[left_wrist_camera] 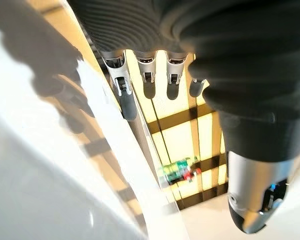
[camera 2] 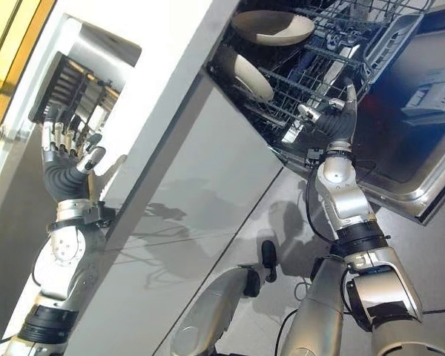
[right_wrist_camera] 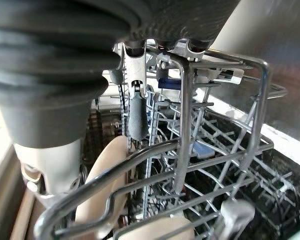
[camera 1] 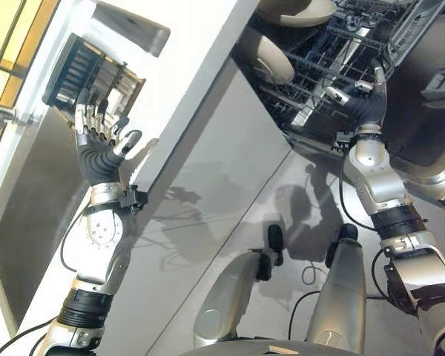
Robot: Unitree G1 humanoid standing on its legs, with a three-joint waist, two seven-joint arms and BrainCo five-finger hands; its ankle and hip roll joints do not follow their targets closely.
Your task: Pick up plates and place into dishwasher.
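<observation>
1. Two cream plates (camera 2: 274, 28) already stand in the dishwasher rack (camera 2: 334, 59), up beyond the right hand (camera 2: 334, 111).
2. That right hand, fingers straight and holding nothing, sits at the rack's near edge, so it is nearer the plates.
3. The left hand (camera 1: 96, 144) is spread empty by the dish drainer (camera 1: 89, 74) on the surface (camera 1: 200, 59), well apart from the rack.

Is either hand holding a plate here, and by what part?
No. The left hand is open above the counter; the right hand is open at the dishwasher rack. Two plates sit racked.
</observation>
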